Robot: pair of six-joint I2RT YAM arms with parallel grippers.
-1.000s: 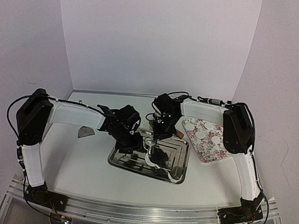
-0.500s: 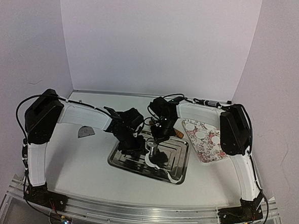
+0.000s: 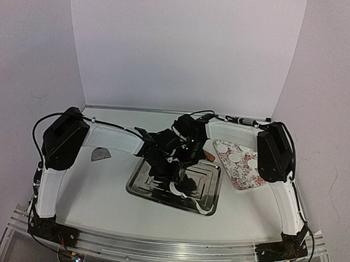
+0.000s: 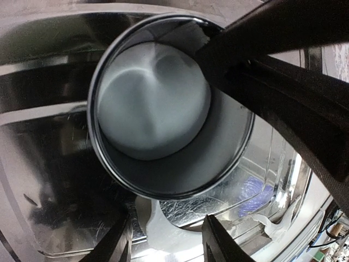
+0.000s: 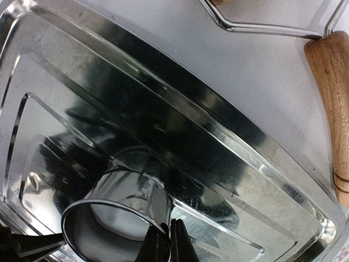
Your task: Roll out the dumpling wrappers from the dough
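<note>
Dumpling wrappers (image 3: 236, 157) sit on the floral plate (image 3: 243, 177); in the tray (image 3: 137, 188), right gripper (image 5: 166, 232) pinches the dough-filled ring (image 5: 125, 191), left gripper (image 4: 166, 234) part-open.

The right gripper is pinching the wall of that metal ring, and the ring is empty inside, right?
Not empty. The right gripper does pinch the wall of the metal ring, but a round white piece of dough sits inside it, as the left wrist view shows.
</note>
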